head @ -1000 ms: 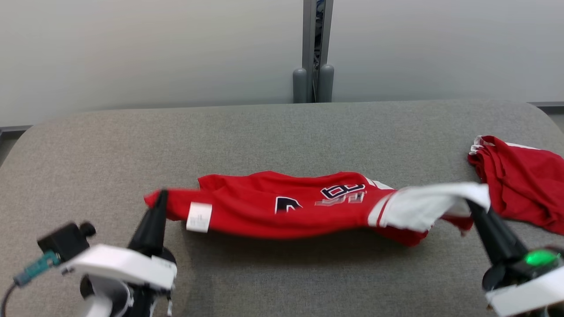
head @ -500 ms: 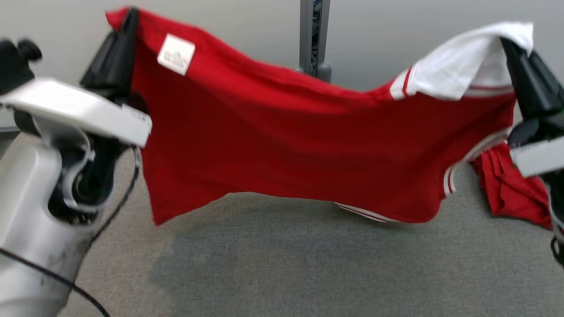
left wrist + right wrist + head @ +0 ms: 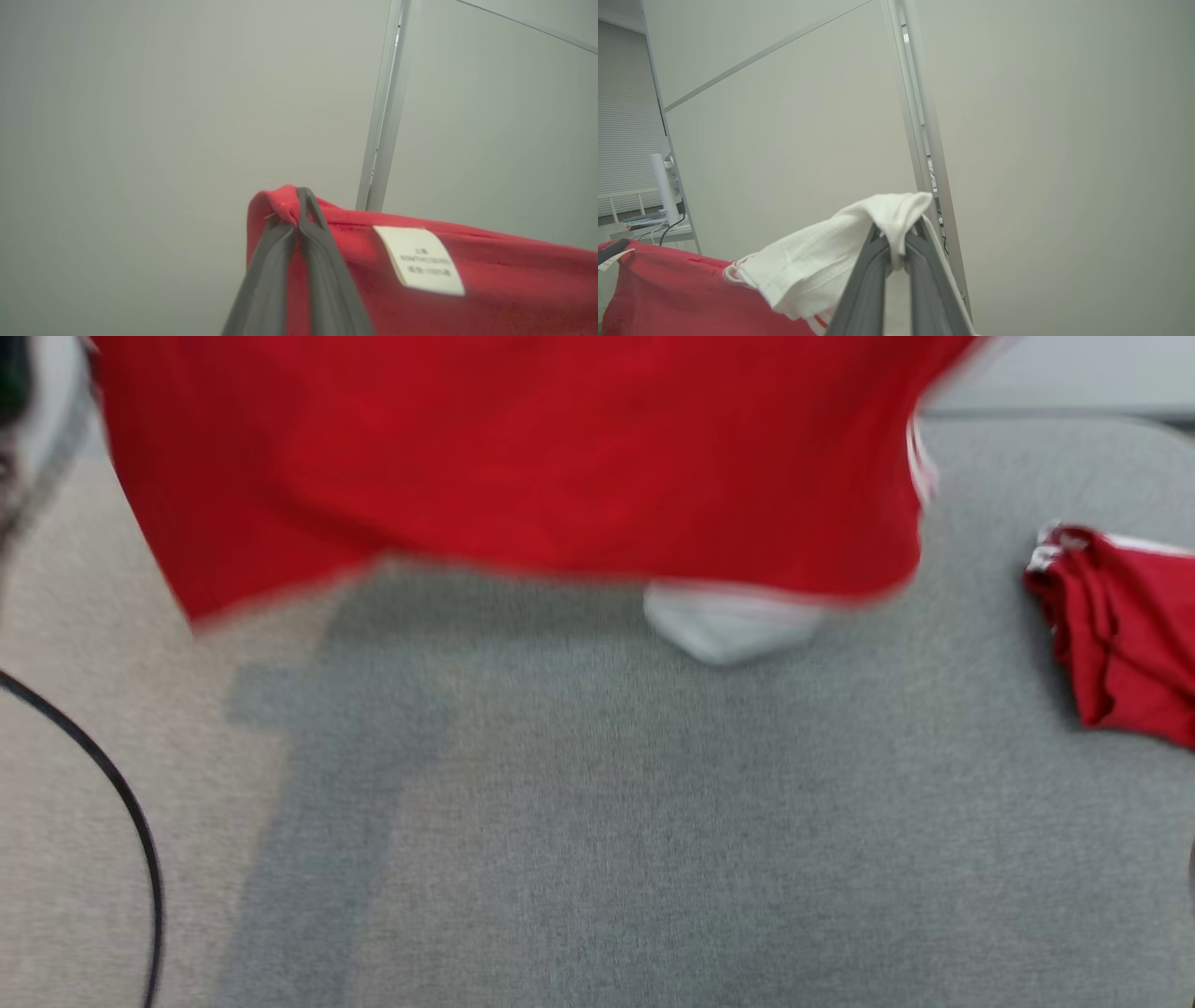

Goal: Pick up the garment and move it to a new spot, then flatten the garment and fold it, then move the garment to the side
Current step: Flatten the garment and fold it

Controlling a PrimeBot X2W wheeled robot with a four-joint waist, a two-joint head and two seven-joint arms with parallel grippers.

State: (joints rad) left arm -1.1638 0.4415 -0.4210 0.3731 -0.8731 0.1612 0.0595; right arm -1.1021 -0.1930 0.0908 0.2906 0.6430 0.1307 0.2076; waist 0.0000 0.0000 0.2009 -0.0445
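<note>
The garment (image 3: 523, 457), a red shirt with white sleeves, hangs lifted above the grey table (image 3: 607, 821) and spreads across the top of the head view, blurred. A white sleeve (image 3: 728, 621) dangles under its lower edge. In the left wrist view my left gripper (image 3: 299, 205) is shut on a red corner of the garment (image 3: 420, 289), next to a white label (image 3: 420, 261). In the right wrist view my right gripper (image 3: 896, 238) is shut on the white sleeve (image 3: 840, 247), with the red body (image 3: 682, 298) hanging to the left.
A second red garment (image 3: 1120, 625) lies crumpled at the table's right edge. A black cable (image 3: 112, 784) curves down the left side of the head view. Pale wall panels with a metal post (image 3: 383, 116) stand behind the table.
Both grippers have raised the garment from the table to high in the air, out past the top of the head view. The head camera has tilted, shifting the whole picture.
</note>
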